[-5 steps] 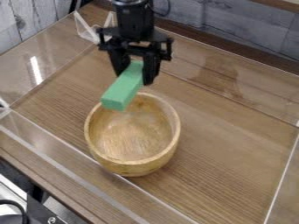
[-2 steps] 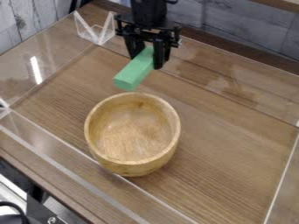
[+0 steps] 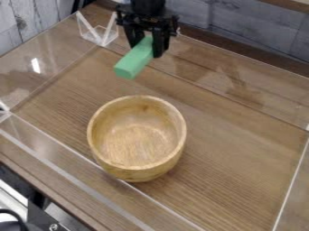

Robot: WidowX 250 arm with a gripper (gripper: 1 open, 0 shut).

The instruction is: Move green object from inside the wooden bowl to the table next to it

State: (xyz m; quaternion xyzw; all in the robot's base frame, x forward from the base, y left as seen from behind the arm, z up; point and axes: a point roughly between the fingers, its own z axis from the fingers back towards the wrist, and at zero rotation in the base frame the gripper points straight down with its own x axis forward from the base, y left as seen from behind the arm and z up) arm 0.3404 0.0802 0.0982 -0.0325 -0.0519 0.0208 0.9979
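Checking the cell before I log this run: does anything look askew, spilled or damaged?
Nothing spilled or damaged. The only oddity: the green object hangs tilted in the shut gripper, above the table beyond the wooden bowl, which sits upright and empty.

- The flat rectangular green block (image 3: 134,60) is showing plain bright green
- The round wooden bowl (image 3: 137,137) is showing light tan with visible grain
- The brown wood-grain tabletop (image 3: 241,135) is showing darker streaks
- The black gripper (image 3: 150,41) is showing solid black
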